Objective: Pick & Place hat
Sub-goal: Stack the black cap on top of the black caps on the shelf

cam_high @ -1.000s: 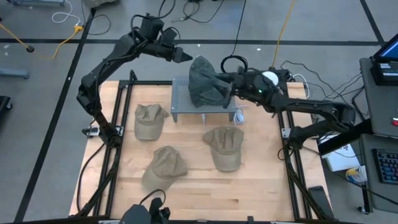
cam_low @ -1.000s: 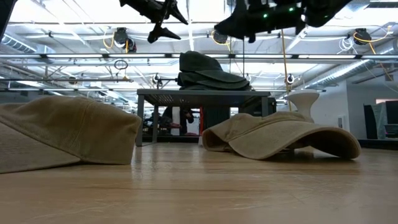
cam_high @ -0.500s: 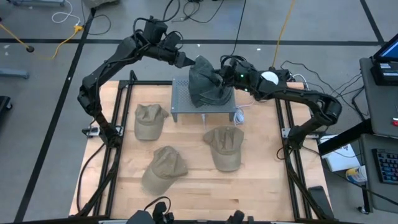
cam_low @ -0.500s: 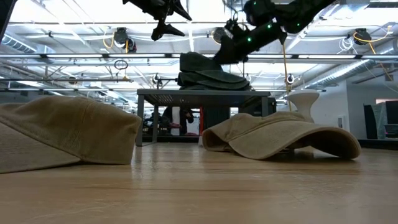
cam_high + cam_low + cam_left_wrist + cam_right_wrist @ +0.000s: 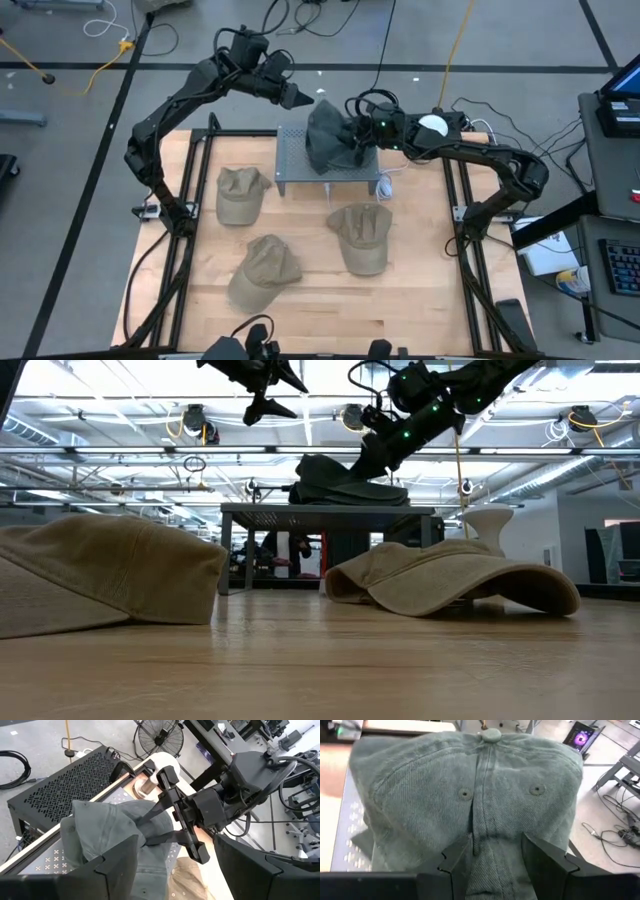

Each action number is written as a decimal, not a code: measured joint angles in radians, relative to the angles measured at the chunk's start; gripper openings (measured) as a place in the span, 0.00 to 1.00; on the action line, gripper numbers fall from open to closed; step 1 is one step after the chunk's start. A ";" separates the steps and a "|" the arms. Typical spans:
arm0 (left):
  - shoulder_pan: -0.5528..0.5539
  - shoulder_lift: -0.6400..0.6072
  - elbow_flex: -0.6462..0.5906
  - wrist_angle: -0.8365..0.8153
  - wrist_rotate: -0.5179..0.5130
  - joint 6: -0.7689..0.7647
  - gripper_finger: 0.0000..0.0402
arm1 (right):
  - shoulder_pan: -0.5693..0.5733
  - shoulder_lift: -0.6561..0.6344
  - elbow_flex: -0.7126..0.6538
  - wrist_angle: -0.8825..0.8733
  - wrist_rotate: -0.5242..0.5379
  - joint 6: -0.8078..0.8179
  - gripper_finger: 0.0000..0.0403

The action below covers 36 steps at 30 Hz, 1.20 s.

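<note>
Your right gripper (image 5: 490,857) is down at the dark green-grey fabric cap (image 5: 330,140) with its two fingers still part open, and that cap is bunched up on top of the small grey perforated metal stand (image 5: 290,160), so the stand is your reference for everything. Your left gripper (image 5: 297,95) hangs with its fingers spread wide and nothing in them, above the stand's far-left corner, just beside the cap but not touching it. Nearer than the stand, on the wooden tabletop (image 5: 400,300), you've got three tan cotton caps (image 5: 240,193) (image 5: 265,270) (image 5: 362,235) lying apart from each other.
</note>
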 joint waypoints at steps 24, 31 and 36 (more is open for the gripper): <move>0.010 0.000 0.000 -0.001 0.033 -0.008 0.66 | -0.020 -0.038 -0.002 -0.138 0.024 -0.159 0.41; 0.016 0.000 0.000 0.000 0.032 -0.009 0.66 | -0.026 -0.071 -0.004 -0.153 0.055 -0.188 0.41; 0.016 0.000 0.000 0.000 0.033 -0.011 0.66 | -0.025 -0.070 -0.004 -0.146 0.053 -0.187 0.41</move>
